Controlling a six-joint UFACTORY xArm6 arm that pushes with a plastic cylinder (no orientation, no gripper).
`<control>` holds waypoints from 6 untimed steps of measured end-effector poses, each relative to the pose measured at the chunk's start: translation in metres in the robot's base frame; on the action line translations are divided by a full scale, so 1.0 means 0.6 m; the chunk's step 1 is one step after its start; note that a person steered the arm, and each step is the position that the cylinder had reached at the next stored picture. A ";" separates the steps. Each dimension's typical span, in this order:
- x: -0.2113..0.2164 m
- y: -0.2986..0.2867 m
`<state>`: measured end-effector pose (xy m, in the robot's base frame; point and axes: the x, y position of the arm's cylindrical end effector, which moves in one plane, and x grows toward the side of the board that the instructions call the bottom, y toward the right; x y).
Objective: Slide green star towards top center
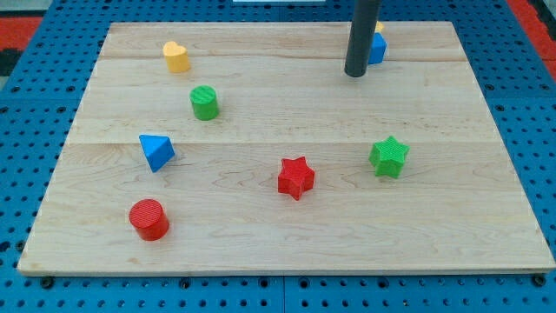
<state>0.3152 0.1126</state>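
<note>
The green star (388,156) lies on the wooden board (261,235), right of centre and a little below mid-height. My tip (354,75) is the lower end of the dark rod near the view's top, right of centre. It is well above the green star and slightly to its left, not touching it. A blue block (376,49) sits just right of the rod, partly hidden by it, with a bit of a yellow block (379,27) behind it.
A red star (295,177) lies left of the green star. A green cylinder (204,103), a yellow heart (175,56), a blue triangular block (155,151) and a red cylinder (149,219) lie on the left half. A blue pegboard (530,130) surrounds the board.
</note>
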 end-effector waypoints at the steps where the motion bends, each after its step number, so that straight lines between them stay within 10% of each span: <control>1: 0.026 0.000; 5: 0.123 0.153; 6: 0.236 0.183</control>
<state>0.4570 0.2222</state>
